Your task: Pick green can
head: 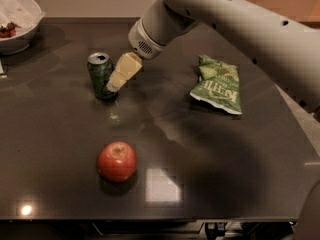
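The green can (99, 75) stands upright on the dark table (60, 134), at the back left of centre; it is dark green with a silver top. My gripper (114, 85) hangs from the pale arm (210, 9) and its cream fingers (122, 71) sit right against the can's right side, high near its top.
A red apple (117, 161) lies near the front of the table. A flat green chip bag (218, 84) lies to the right. A white bowl (17, 21) with dark food stands at the back left corner. The table's right edge runs by the arm.
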`<move>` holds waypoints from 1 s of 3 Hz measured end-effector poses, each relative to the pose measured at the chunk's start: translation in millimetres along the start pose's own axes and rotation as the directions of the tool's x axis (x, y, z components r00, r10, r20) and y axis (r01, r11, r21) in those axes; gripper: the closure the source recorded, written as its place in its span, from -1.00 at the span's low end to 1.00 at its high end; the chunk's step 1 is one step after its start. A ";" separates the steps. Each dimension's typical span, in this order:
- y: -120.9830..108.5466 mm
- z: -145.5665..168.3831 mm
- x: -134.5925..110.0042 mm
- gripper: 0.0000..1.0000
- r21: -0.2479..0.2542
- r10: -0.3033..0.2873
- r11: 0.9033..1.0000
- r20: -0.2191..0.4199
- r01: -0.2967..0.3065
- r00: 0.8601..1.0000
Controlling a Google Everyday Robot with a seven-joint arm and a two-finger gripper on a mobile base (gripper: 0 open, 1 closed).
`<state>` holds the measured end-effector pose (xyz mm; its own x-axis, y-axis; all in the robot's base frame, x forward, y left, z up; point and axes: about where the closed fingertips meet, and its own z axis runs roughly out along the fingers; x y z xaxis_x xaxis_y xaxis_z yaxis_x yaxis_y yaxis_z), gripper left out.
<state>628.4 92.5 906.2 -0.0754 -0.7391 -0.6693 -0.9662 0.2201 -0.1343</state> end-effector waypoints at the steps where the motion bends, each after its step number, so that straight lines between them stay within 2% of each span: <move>1: -6.5 15.2 -7.7 -1.00 -0.008 0.034 0.999 0.017 -0.034 0.999; 3: 1.1 33.8 -22.6 -1.00 -0.055 0.067 0.996 0.057 -0.063 0.996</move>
<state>637.4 130.9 896.4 -0.1255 -0.6855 -0.7171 -0.9716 0.2312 -0.0511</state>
